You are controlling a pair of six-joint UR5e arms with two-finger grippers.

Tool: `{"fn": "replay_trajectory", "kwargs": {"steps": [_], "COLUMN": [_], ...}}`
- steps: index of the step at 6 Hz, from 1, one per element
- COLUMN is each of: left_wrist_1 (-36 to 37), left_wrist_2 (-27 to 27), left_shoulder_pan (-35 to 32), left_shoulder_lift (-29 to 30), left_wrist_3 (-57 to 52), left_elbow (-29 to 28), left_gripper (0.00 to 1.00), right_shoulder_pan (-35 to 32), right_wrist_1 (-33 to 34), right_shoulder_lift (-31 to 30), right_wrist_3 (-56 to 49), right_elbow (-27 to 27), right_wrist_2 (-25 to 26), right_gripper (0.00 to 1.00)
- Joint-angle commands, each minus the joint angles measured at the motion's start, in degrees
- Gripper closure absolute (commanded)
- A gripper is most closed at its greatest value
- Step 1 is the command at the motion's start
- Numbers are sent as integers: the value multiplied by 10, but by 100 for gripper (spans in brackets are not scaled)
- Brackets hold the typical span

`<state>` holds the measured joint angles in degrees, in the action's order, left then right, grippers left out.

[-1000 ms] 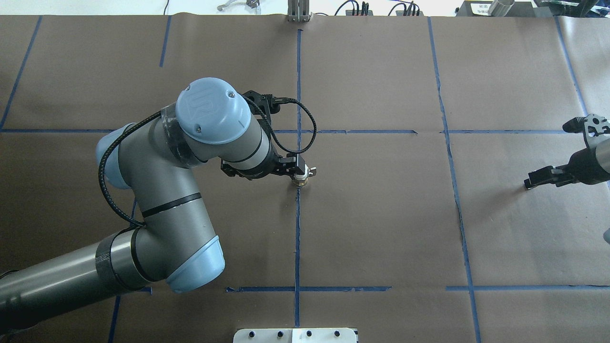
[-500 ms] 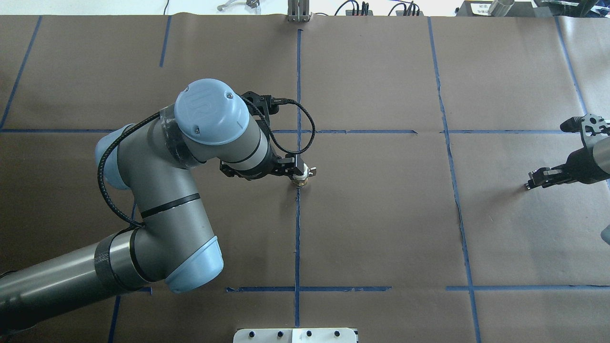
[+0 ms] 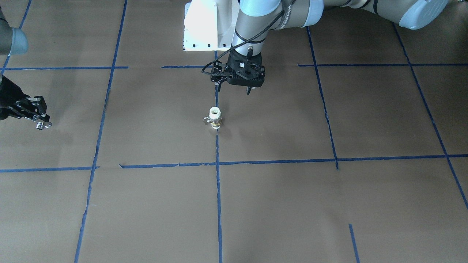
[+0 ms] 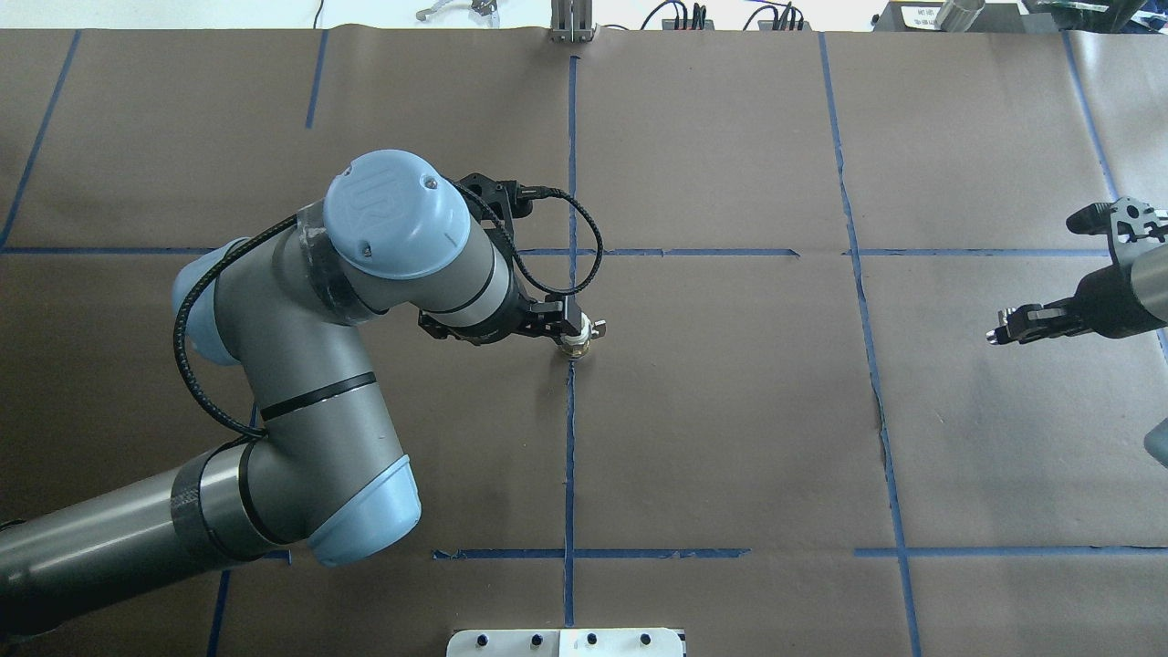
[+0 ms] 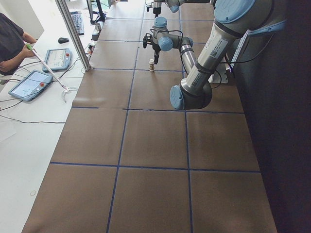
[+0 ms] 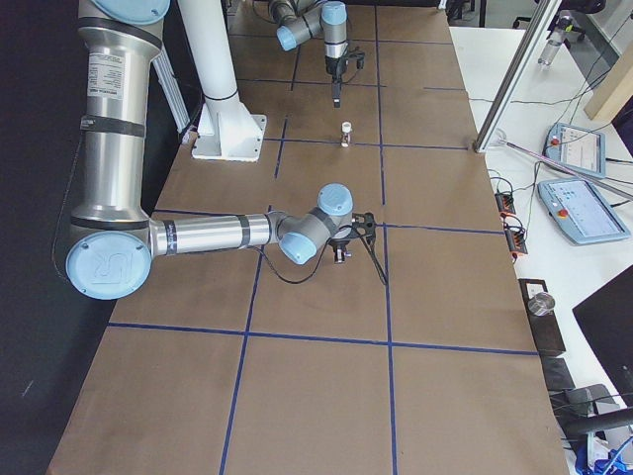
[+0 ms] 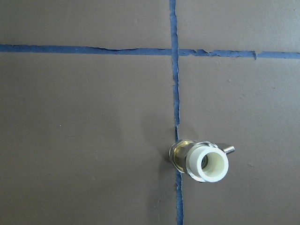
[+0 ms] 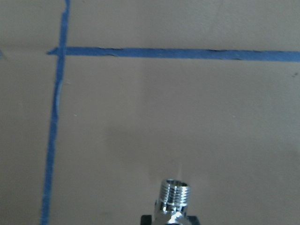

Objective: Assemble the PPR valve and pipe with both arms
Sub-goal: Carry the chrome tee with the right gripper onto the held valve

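The right pincer [image 4: 999, 335], clamping the shiny chrome threaded pipe [image 8: 174, 197], has edged inward. The white-ended, brass-banded valve [image 3: 215, 117] stays upright below the wide-spread left pincer [image 3: 237, 87] on the brown blue-taped surface [image 3: 292, 201].

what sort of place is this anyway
Most likely a robotics lab test cell: a table papered in brown and gridded with blue tape, control tablets alongside, and an operator beside it.

Long table [image 3: 329, 204] covered in brown paper, crossed by blue tape lines [image 3: 218, 190] forming grid. Stubby white-ended valve with brass middle band [image 3: 215, 117] stands upright on one tape line, open end up. White metal base plate [image 3: 204, 25] at robot-side edge.
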<state>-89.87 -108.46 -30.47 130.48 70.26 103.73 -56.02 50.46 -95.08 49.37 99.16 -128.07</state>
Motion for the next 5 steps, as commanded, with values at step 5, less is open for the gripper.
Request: {"fn": "replay_trajectory", "kwargs": {"steps": [5], "left_wrist_1": [0], "left_wrist_2": [0], "left_shoulder_pan": [-7], "left_shoulder_lift": [-81], "left_wrist_3": [-7], "left_elbow": [91], "left_gripper": [4], "right_shoulder_pan": [243], "right_wrist_1": [205], "right_shoulder_lift": [308], "right_wrist_3": [394], "right_elbow": [102], "right_wrist_2": [168], "right_gripper": [100]}}
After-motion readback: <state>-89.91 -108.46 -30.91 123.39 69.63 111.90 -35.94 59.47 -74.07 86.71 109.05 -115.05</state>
